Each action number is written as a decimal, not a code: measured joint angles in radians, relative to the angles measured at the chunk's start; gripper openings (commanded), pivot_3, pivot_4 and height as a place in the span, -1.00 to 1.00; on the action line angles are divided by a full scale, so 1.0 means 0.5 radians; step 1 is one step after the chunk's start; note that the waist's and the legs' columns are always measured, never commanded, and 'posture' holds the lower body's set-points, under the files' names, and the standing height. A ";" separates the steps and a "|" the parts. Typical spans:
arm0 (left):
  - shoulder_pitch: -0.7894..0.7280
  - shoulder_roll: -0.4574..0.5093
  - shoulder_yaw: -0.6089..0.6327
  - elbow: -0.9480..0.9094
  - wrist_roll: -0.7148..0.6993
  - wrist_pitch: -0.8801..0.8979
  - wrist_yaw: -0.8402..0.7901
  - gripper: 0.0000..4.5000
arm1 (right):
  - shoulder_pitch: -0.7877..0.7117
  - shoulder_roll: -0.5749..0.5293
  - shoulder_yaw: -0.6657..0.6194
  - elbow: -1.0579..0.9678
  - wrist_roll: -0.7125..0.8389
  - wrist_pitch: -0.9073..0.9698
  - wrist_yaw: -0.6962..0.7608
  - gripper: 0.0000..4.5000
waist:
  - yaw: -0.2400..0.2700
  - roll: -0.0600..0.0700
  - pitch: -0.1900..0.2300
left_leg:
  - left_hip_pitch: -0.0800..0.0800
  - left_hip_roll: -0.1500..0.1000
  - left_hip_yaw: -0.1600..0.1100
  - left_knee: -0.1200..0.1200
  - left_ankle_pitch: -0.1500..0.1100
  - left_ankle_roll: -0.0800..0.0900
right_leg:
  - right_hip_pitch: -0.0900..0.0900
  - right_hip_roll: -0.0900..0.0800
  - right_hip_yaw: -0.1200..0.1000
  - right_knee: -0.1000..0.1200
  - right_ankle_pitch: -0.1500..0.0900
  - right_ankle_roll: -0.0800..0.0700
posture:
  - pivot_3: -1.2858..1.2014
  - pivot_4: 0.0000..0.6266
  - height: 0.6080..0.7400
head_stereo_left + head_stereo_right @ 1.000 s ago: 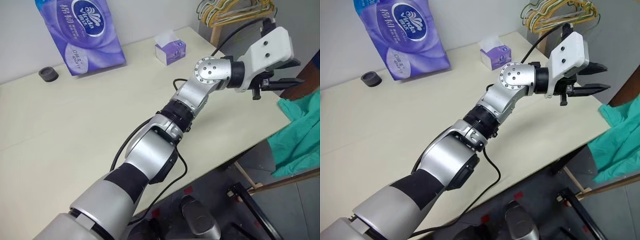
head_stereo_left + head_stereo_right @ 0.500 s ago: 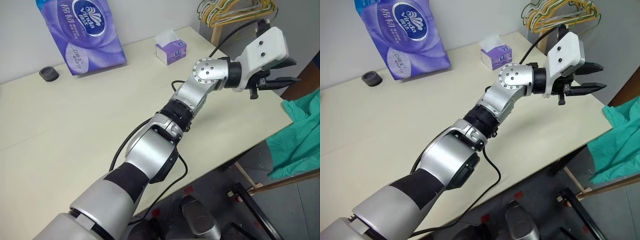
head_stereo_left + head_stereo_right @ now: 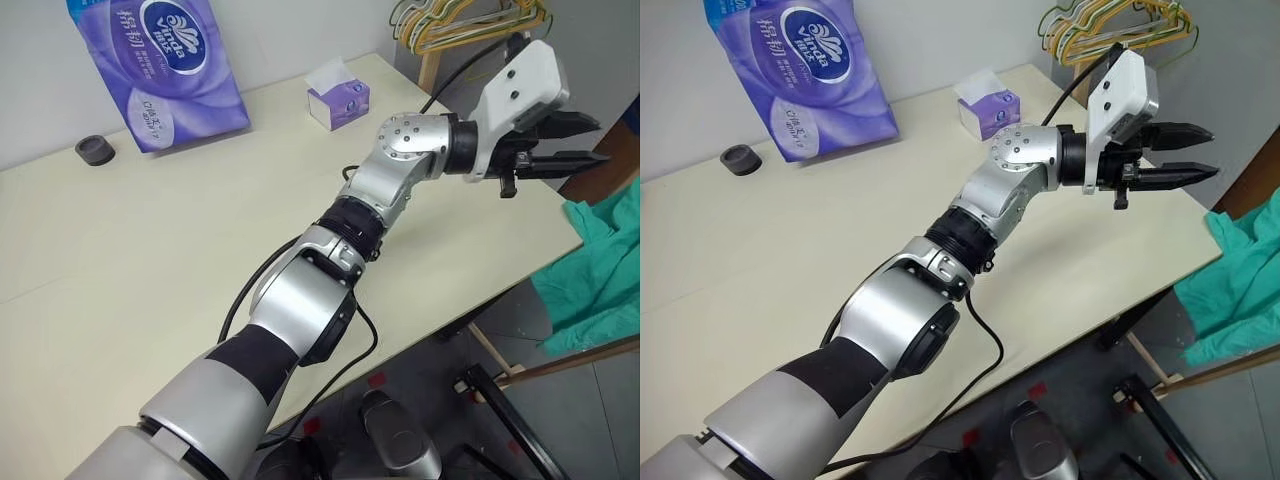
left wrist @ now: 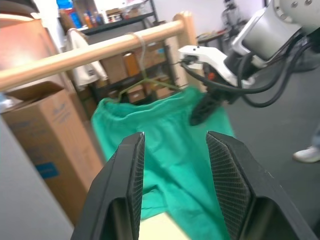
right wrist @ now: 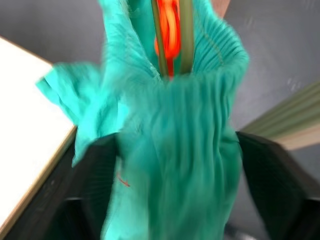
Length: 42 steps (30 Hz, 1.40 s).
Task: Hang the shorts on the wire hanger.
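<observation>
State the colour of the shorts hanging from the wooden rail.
Teal-green; the shorts show best in the left wrist view.

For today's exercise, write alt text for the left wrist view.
Teal shorts hang from a wire hanger hooked over a wooden rod, framed between the left claw's open black fingers. The right claw is beside the waistband.

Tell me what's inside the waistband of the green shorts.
In the right wrist view, two olive wires of the wire hanger with a red-orange mark run into the shorts' gathered waistband. The cloth covers the rest of the hanger.

One shorts (image 4: pixel 170 150), one wire hanger (image 4: pixel 142 75), two pincers (image 3: pixel 1185 152) (image 4: pixel 202 107).
</observation>
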 measured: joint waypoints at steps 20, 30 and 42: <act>0.029 0.010 -0.090 -0.214 0.097 0.051 -0.011 -0.08 | -0.156 0.299 0.543 -1.285 0.148 -0.249 -0.179 1.00 | -0.005 0.018 -0.018 | 0.003 0.000 -0.002 0.004 0.001 0.000 | 0.000 -0.001 -0.001 0.008 0.003 0.003 | -0.22 -0.60 1.00; 0.877 0.301 -0.086 -1.103 0.321 0.677 0.581 -0.08 | 0.017 1.132 1.088 -1.300 -0.145 -1.047 -0.203 1.00 | 0.216 0.015 -0.063 | 0.013 0.004 -0.011 0.010 0.013 -0.019 | -0.015 -0.002 0.001 0.045 0.013 -0.012 | -0.10 -0.71 1.00; 1.984 0.520 0.247 -2.018 0.698 1.257 1.704 -0.08 | 0.299 1.665 1.818 -0.703 -0.667 -2.346 0.065 1.00 | 0.644 -0.041 -0.148 | -0.021 0.007 -0.035 0.013 0.044 -0.044 | -0.055 -0.002 -0.030 0.069 0.032 -0.043 | 0.06 -0.73 1.00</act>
